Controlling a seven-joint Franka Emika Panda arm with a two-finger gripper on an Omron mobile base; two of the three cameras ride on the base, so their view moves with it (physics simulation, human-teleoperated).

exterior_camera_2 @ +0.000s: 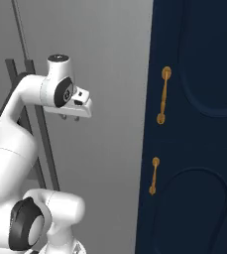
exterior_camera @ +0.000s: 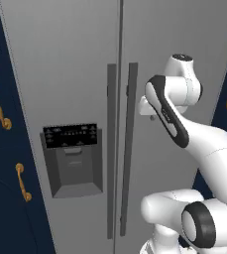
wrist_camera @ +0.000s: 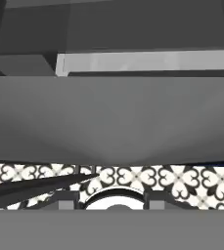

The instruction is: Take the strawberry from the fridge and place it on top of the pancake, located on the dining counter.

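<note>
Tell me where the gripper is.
The gripper hangs pointing down in front of the fridge's closed right door, just right of its bar handles.

- No word, brand, number or sign can be read in any view.
- The dark dispenser panel (exterior_camera: pixel 70 135) on the left door of the fridge (exterior_camera: pixel 60 59) carries rows of small pale marks, too small and blurred to make out as letters or figures.
</note>
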